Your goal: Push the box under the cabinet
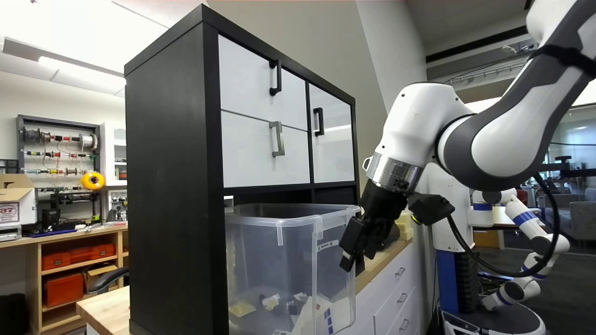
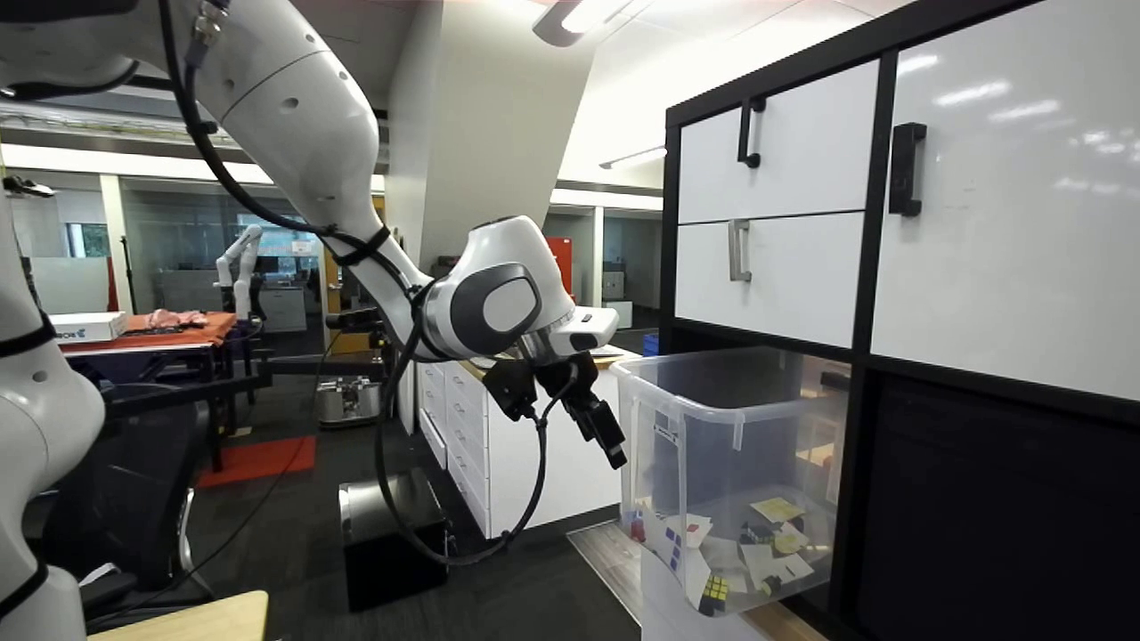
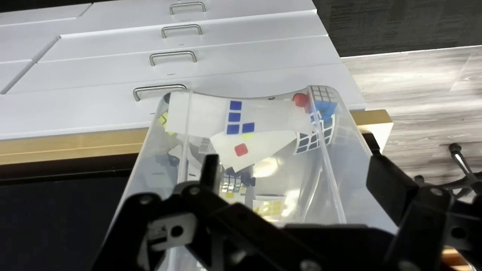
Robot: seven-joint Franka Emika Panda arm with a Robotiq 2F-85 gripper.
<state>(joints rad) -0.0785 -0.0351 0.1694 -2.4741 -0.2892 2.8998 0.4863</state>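
The box [image 1: 279, 260] is a clear plastic bin with a rim and an open top, holding cube stickers and papers. It also shows in an exterior view [image 2: 712, 454] and the wrist view [image 3: 350, 177]. Its rear part is in the open compartment of the black cabinet [image 1: 167, 186], below white drawers [image 2: 775, 267]; its front part sticks out. My gripper [image 1: 357, 259] is open and empty, angled down in front of the box's outer wall, below its rim. In an exterior view the fingertips [image 2: 616, 458] look very close to that wall; contact is unclear. In the wrist view the fingers [image 3: 293, 167] are wide apart.
A white drawer unit with a wooden top [image 1: 396, 284] stands beside the box, also in the wrist view [image 3: 113, 105]. A black case [image 2: 392, 534] is on the floor. Another robot arm on a base [image 1: 521, 260] stands behind. My arm's cable hangs in a loop [image 2: 481, 556].
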